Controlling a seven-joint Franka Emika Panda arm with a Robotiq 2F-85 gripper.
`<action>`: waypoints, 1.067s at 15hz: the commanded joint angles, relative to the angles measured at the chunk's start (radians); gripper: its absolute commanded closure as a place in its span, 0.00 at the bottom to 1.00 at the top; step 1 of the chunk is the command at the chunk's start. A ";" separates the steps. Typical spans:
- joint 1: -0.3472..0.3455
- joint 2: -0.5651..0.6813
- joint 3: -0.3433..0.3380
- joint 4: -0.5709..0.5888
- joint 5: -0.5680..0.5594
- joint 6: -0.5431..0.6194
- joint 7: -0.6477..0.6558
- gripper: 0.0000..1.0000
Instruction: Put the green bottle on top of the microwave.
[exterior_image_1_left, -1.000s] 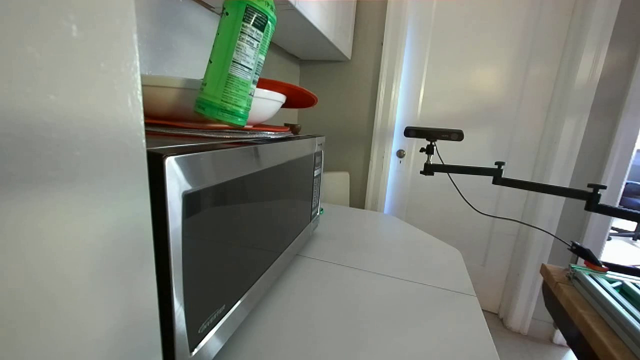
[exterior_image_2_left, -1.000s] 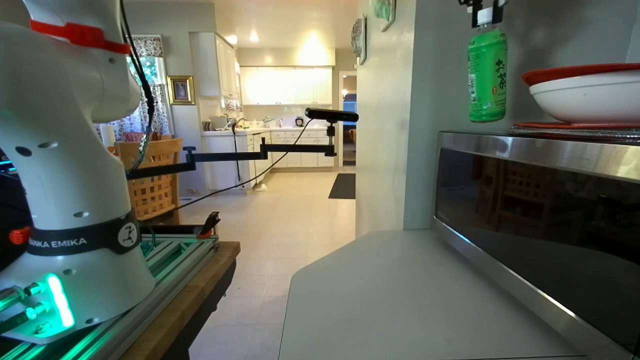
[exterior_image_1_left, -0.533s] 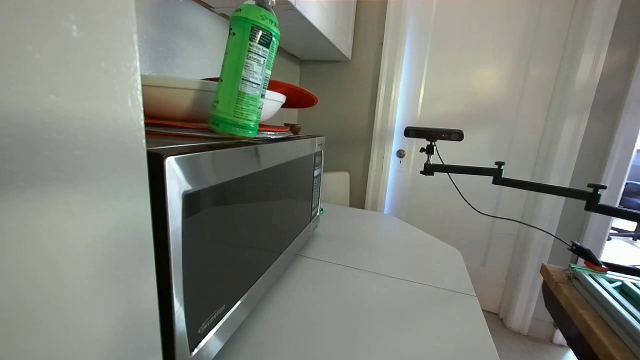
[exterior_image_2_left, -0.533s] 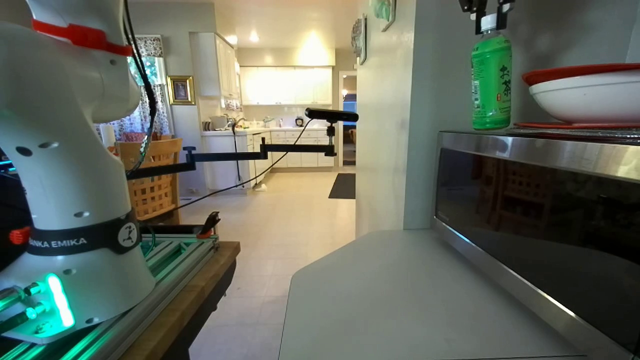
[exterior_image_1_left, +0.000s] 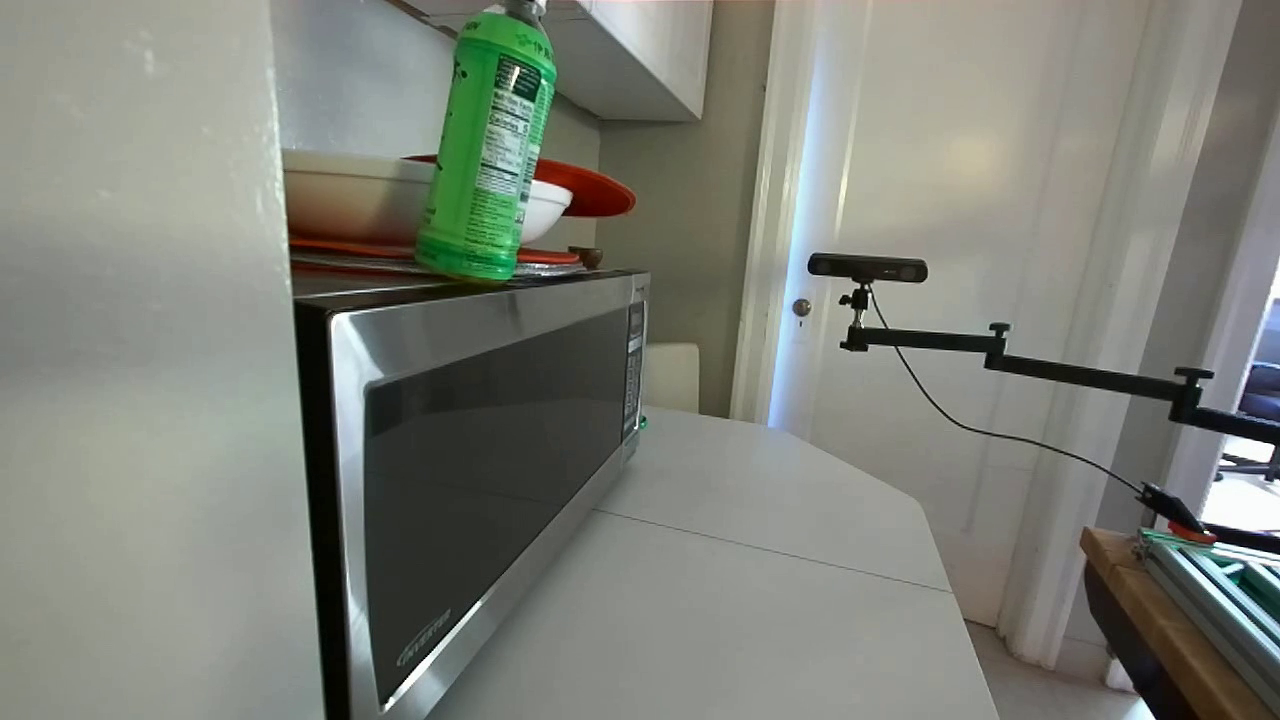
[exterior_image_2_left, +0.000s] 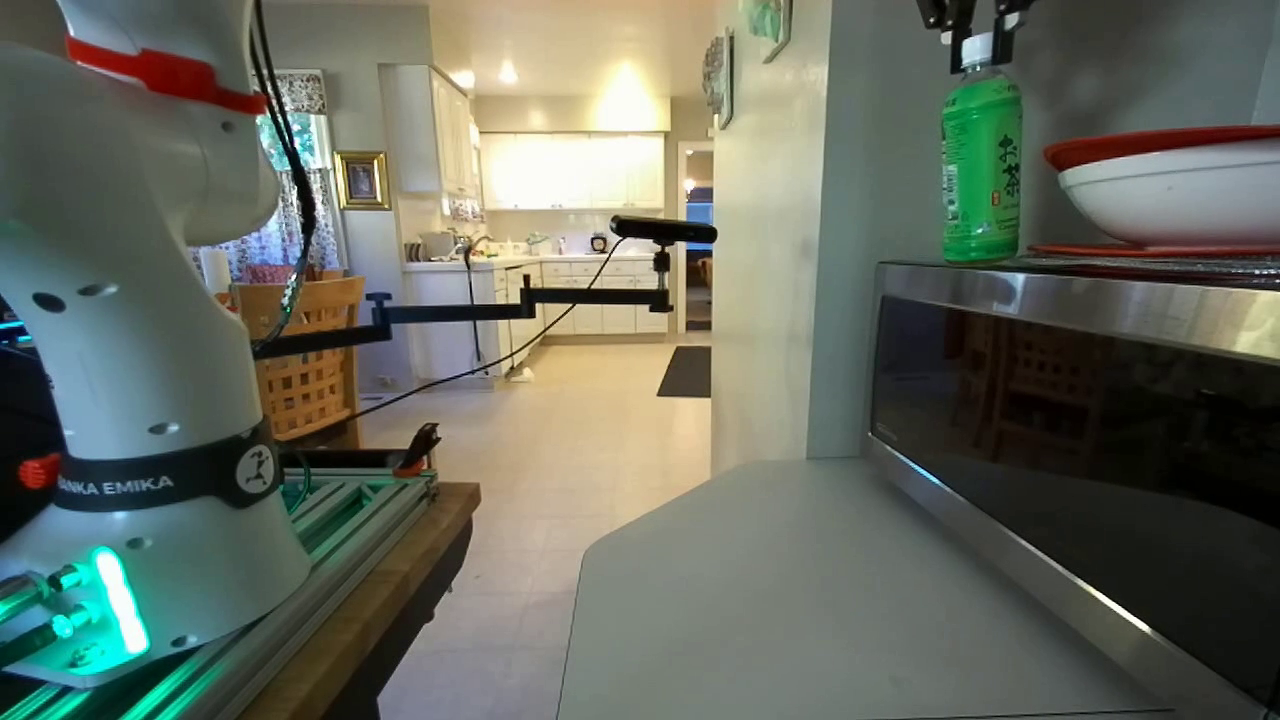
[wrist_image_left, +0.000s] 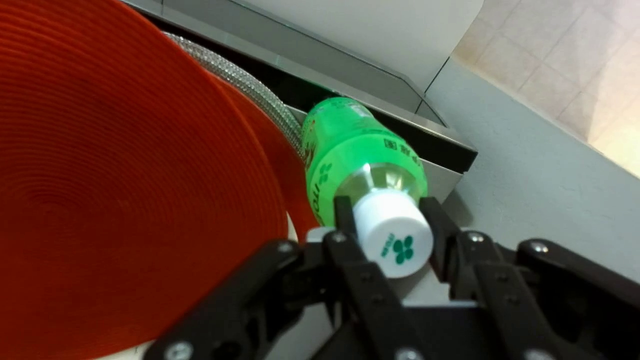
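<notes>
GREEN BOTTLE (exterior_image_2_left: 982, 165), BASE AT THE TOP OF THE MICROWAVE (exterior_image_1_left: 500, 430), CAP HELD BY THE GRIPPER (exterior_image_2_left: 980, 58)

Item: green bottle, clear neck, label printed with dark characters, leaning slightly. Base at the front part of the microwave's top; whether that surface bears its full weight cannot be told.

Closure: white cap (wrist_image_left: 392, 232) bearing a green four-lobed mark. Black fingers (wrist_image_left: 345, 216), one to each side, grasp the cap from above.

Support: microwave, stainless frame, dark glass front, "INVERTER" lettering low on the door in an exterior view; stands on a pale counter (exterior_image_2_left: 780, 580) with a thin seam.

Same top, beside the bottle: glittery silver mat (wrist_image_left: 240, 80), near the bottle's base, contact unclear; over it a lower red plate (exterior_image_2_left: 1075, 250); on that a white bowl (exterior_image_2_left: 1180, 200); uppermost, a broad red dish (wrist_image_left: 125, 175), ridged in rings.

Overhead: white cabinet (exterior_image_1_left: 655, 60), in an exterior view.

Opposite, in an exterior view: white robot arm (exterior_image_2_left: 150, 330), red strap (exterior_image_2_left: 165, 75) at its upper part, lettered dark band at the base, set beside a wooden tabletop (exterior_image_2_left: 400, 560).

Farther out: black camera (exterior_image_1_left: 868, 267) on a jointed boom (exterior_image_1_left: 1080, 375); white door (exterior_image_1_left: 950, 200); wooden chair (exterior_image_2_left: 300, 400); gold-framed picture (exterior_image_2_left: 361, 180); white cupboards (exterior_image_2_left: 570, 170).
</notes>
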 joint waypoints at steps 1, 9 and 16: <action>0.011 0.034 -0.004 0.062 -0.024 -0.034 0.031 0.46; 0.020 0.041 -0.004 0.073 -0.028 -0.036 0.048 0.00; 0.021 -0.103 0.002 -0.037 -0.001 -0.054 0.051 0.00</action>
